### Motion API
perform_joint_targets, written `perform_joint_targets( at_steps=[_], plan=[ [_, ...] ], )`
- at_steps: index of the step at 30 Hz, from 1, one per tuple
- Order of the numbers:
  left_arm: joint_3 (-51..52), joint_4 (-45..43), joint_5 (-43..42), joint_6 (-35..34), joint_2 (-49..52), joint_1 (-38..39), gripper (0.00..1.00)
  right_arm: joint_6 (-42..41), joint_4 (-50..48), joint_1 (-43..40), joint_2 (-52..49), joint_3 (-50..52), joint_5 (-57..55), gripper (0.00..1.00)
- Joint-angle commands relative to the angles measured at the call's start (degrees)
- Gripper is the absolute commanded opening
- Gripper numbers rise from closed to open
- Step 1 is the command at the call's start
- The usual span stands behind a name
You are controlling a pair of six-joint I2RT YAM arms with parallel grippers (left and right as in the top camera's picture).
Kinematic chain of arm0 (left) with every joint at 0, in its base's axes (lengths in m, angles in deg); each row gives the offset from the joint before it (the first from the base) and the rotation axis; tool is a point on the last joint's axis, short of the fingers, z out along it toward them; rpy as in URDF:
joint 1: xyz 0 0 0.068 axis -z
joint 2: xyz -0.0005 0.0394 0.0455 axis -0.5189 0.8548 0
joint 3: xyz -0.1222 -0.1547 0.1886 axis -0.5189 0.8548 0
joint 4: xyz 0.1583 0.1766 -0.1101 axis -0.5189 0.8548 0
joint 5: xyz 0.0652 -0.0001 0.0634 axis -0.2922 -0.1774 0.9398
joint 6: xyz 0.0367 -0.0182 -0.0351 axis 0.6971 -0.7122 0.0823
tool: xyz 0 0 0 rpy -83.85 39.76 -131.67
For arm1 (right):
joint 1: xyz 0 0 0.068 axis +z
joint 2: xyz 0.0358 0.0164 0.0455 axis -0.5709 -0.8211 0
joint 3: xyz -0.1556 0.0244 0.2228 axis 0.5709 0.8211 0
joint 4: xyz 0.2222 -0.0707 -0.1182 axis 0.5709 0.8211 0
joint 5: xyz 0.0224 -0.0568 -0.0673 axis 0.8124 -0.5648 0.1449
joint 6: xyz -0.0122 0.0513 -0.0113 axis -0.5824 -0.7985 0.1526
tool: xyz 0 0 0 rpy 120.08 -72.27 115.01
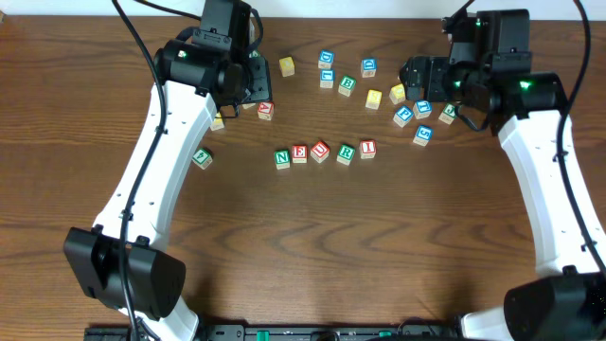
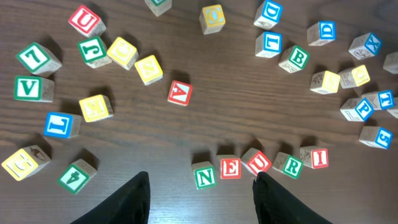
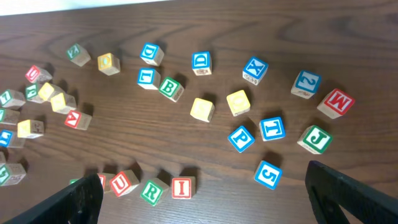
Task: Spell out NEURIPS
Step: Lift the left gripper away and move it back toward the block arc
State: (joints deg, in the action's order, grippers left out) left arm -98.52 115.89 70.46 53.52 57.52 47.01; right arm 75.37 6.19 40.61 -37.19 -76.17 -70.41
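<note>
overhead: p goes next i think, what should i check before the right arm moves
1. Row reads N E U R I: ok.
2. U square with its neighbours: not ok, it sits turned.
3. Spot right of I free for P: ok.
4. P letter up and uncovered: ok.
5. Finger room around P: not ok, T sits close beside it.
6. Right gripper open and empty: ok.
</note>
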Motion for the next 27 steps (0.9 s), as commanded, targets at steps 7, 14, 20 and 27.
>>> perform_joint_targets(
  at_steps=[7,14,20,27],
  plan=[
    [-0.9,-0.4,2.2,1.0,-0.9,-0.3,0.53,-2.7,-0.3,-0.4,-1.9,-1.2,0.4,0.99],
    [-0.8,-0.6,2.3,1.0,-0.9,-0.3,0.53,-2.6,-0.1,0.1,-1.9,-1.2,0.4,0.95],
    [-0.6,-0.6,2.3,1.0,-0.3,-0.3,0.53,-2.6,-0.1,0.8,-1.9,-1.2,0.2,0.96],
    [-0.6,-0.6,2.4,1.0,-0.3,-0.3,0.53,-2.6,-0.1,0.9,-1.9,-1.2,-0.1,0.96]
  ],
)
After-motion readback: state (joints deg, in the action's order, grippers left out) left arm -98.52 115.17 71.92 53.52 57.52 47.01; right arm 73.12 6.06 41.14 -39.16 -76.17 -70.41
